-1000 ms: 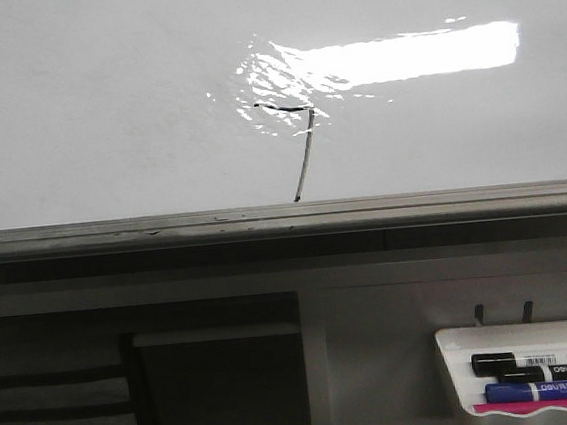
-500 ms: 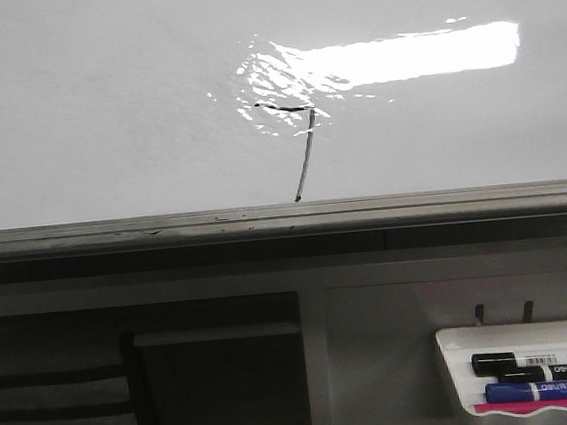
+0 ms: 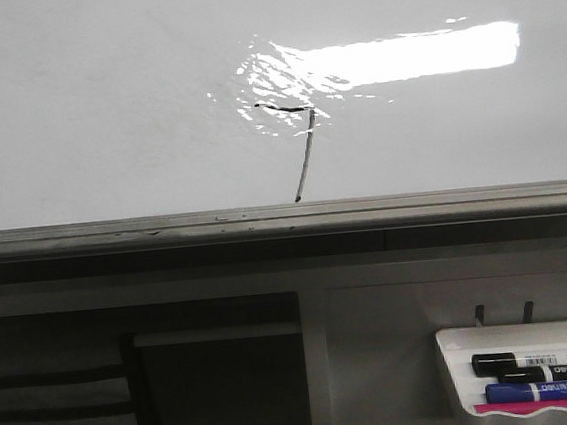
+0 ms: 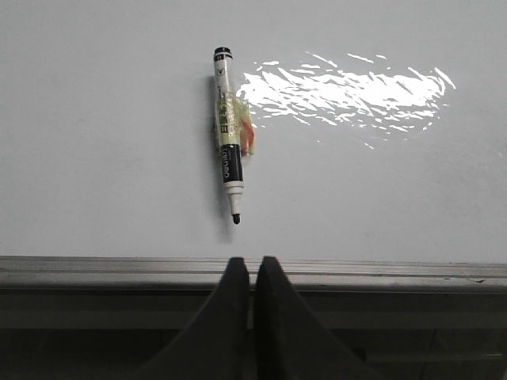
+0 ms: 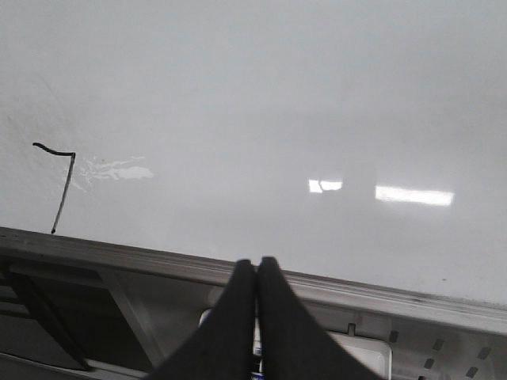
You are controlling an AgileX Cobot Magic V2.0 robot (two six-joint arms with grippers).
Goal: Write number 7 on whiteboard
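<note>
The whiteboard (image 3: 103, 109) fills the upper front view, with bright glare and a grey metal lower edge (image 3: 284, 217). A thin black number 7 (image 3: 304, 160) is drawn on it just above that edge; it also shows in the right wrist view (image 5: 63, 186). A black marker (image 4: 228, 146) with yellow tape lies uncapped on the board (image 4: 95, 142) in the left wrist view, tip toward the board's edge. My left gripper (image 4: 253, 265) is shut and empty, just short of the marker's tip. My right gripper (image 5: 256, 265) is shut and empty over the board's edge. Neither gripper shows in the front view.
A small white marker tray (image 3: 457, 341) at the lower right holds two black markers (image 3: 524, 360) and a blue marker (image 3: 532, 390). It also shows behind my right fingers (image 5: 372, 348). A dark recess (image 3: 220, 389) lies below the board's frame.
</note>
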